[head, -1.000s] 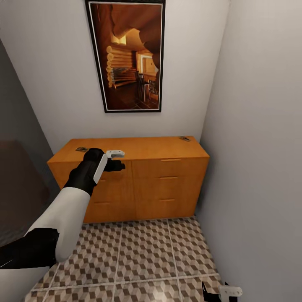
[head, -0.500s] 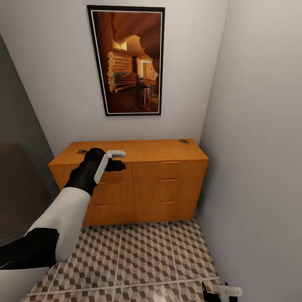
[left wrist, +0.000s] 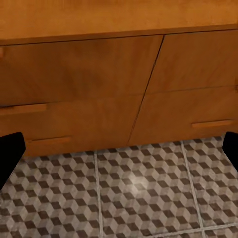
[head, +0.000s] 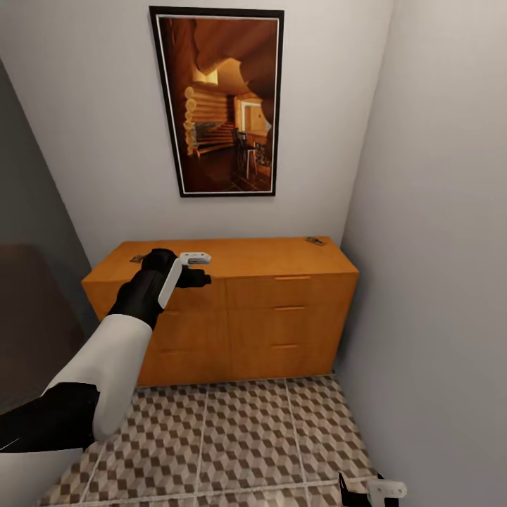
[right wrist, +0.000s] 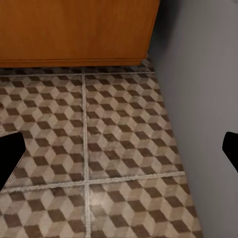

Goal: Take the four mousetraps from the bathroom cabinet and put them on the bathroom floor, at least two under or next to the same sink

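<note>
Mousetraps sit on the cabinet top: one mousetrap far right, another far left beside my left gripper. Both wrist views show my fingers spread, released, above the bathroom floor; right gripper hangs low.

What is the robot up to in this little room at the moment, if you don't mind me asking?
The robot faces a low wooden cabinet under a framed picture. Its left gripper is raised at the cabinet's front edge, open and holding nothing. Two small dark mousetraps lie on the cabinet top, one by the left arm, one near the right end. The right gripper hangs low over the tiled floor, open too.
</note>
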Tool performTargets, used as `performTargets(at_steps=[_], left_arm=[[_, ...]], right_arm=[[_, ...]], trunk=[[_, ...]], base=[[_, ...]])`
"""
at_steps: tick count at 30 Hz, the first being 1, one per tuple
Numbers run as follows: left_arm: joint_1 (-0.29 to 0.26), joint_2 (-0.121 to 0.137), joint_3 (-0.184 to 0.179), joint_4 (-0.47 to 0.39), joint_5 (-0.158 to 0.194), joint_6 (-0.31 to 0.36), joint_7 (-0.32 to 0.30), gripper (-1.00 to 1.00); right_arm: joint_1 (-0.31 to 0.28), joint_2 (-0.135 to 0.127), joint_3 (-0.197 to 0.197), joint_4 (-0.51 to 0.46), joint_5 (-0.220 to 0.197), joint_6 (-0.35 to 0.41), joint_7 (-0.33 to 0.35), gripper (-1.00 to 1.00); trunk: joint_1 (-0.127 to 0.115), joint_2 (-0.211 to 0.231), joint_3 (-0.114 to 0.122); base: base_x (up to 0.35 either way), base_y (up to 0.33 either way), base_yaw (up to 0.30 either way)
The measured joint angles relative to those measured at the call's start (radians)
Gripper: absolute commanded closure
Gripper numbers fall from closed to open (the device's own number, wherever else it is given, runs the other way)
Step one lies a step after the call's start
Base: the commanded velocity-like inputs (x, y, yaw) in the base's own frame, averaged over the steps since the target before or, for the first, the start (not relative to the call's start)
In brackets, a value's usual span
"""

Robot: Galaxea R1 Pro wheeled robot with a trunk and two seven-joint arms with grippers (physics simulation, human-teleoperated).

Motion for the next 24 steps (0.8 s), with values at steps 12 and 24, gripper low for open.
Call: performTargets(at_steps=[12,24], left_arm=[[0.000,0.000,0.000,0.000,0.000,0.000,0.000,-1.00],[0.000,0.000,0.000,0.000,0.000,0.000,0.000,-1.00]], right_arm=[[0.000,0.000,0.000,0.000,0.000,0.000,0.000,-1.00],[0.000,0.000,0.000,0.000,0.000,0.000,0.000,-1.00]], trunk=[[0.000,0.000,0.000],[0.000,0.000,0.000]], base=[[0.248,0.191,0.000],[0.225,0.172,0.000]])
